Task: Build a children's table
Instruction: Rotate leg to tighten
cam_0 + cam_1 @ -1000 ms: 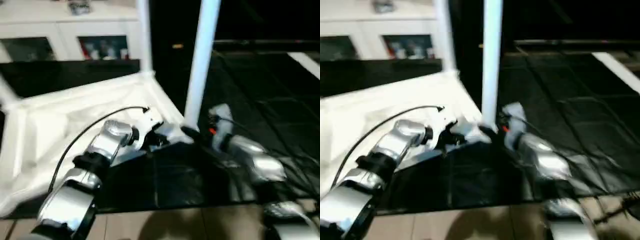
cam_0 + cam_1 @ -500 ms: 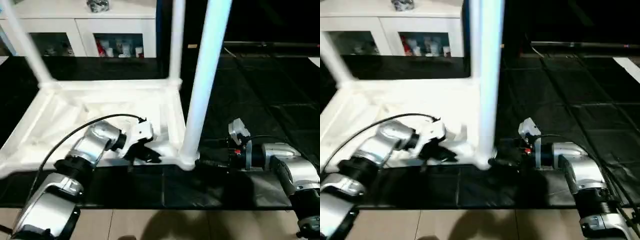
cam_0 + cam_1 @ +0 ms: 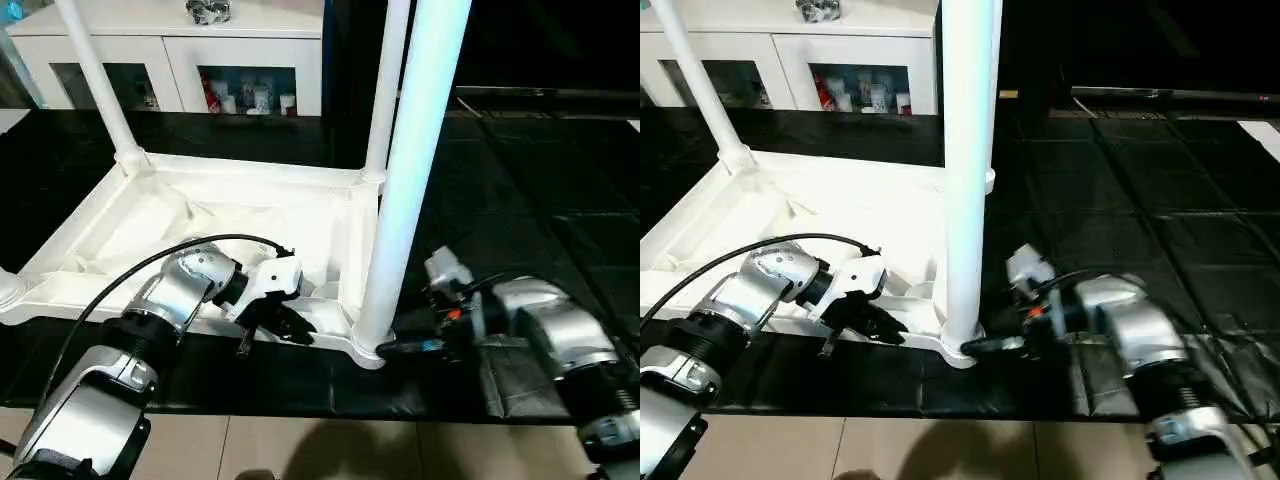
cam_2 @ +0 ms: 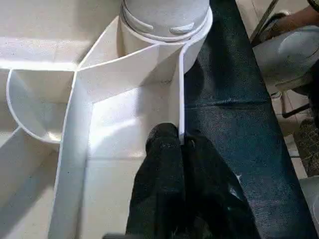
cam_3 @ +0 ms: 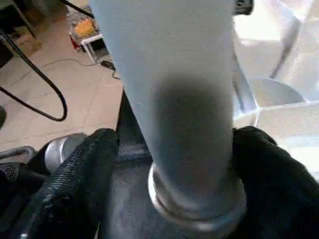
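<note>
On the black floor mat (image 3: 520,200) the table top (image 3: 190,225) lies upside down, its ribbed underside facing up and its raised rim all round; behind it, against the far wall, stands a white cabinet (image 3: 170,55) with glass-fronted shelves holding small coloured items; between the mat's near edge and the camera runs a strip of pale tiled floor (image 3: 330,450).

Three legs stand upright in the top's corner sockets; the near leg (image 3: 415,170) is the closest to the camera and rises out of the picture from the near right corner; the far right leg (image 3: 385,90) stands at the corner behind it; the far left leg (image 3: 98,85) leans slightly at the far left corner; the near left corner (image 3: 8,292) sits at the picture's edge and I cannot tell whether it holds a leg.

Both silver forearms reach in from below; the left gripper (image 4: 180,144) is pinched shut on the thin upright rim of the top, just beside the near right corner socket (image 4: 167,35), one finger on each side of the wall; the right gripper (image 5: 174,164) is clamped round the base of the near leg just above its collar, with a black finger (image 5: 84,169) pressed against either side of it; a black cable (image 3: 150,265) loops along the left forearm.
</note>
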Robot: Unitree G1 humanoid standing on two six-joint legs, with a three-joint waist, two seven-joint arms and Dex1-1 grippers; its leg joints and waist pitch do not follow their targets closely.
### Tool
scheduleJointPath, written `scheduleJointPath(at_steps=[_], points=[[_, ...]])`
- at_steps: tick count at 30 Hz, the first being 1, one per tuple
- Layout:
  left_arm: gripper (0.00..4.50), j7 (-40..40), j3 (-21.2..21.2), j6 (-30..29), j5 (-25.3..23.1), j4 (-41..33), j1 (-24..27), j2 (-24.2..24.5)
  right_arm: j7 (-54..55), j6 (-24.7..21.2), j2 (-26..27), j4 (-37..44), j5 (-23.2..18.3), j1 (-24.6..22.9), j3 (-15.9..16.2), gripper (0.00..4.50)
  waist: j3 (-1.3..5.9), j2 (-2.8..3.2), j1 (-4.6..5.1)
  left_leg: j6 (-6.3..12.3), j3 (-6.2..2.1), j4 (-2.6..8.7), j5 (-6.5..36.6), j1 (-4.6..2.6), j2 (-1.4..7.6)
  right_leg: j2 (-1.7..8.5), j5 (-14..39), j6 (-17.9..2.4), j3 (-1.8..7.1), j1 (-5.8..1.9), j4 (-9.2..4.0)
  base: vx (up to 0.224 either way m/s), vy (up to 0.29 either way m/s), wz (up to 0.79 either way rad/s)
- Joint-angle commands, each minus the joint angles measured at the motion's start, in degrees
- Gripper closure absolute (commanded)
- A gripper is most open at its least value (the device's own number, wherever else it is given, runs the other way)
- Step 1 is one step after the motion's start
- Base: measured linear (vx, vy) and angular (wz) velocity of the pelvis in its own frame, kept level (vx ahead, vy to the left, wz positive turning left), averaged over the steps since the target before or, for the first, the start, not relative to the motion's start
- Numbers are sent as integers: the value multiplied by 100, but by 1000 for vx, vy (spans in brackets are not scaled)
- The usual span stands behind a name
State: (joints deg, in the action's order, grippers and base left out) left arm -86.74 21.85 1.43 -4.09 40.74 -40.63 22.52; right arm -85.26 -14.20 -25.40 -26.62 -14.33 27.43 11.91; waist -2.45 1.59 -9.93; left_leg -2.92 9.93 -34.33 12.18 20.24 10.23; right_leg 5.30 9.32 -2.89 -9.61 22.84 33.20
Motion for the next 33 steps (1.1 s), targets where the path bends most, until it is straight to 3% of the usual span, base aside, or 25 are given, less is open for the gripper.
scheduleJointPath(at_steps=[1,12,21,25,29,33], points=[[450,-98,173,114,-29,-97,-32,-93,-82,142,17,-64,55,154,97,107,425,0,34,390,-122,364,540,-34,432,534,1181,-815,453,-351,-330,0,0,0],[450,-30,157,176,-53,-56,-26,-101,-142,289,133,-337,64,249,120,210,435,11,29,414,-123,354,492,-22,437,540,931,-906,471,-364,-286,0,0,0],[450,69,128,213,-68,33,-78,-117,-209,306,196,-408,31,285,150,235,422,3,28,374,-122,362,602,-28,432,537,1263,-800,470,-357,-323,0,0,0],[450,236,73,-79,-72,80,-94,-146,-107,146,288,-292,-124,210,55,236,417,2,38,375,-121,362,581,-24,430,534,1339,-770,473,-359,-328,0,0,0],[450,993,-206,-623,-11,310,-215,-432,822,-78,594,-130,-82,9,-127,237,390,3,54,321,-111,373,699,-41,415,526,1603,-702,478,-340,-375,0,0,0],[450,1797,-524,-1072,139,491,-399,-841,2276,-374,1141,-390,117,85,-393,240,357,-25,162,122,-124,406,969,-54,343,531,2499,-386,429,-352,-508,0,0,0]])
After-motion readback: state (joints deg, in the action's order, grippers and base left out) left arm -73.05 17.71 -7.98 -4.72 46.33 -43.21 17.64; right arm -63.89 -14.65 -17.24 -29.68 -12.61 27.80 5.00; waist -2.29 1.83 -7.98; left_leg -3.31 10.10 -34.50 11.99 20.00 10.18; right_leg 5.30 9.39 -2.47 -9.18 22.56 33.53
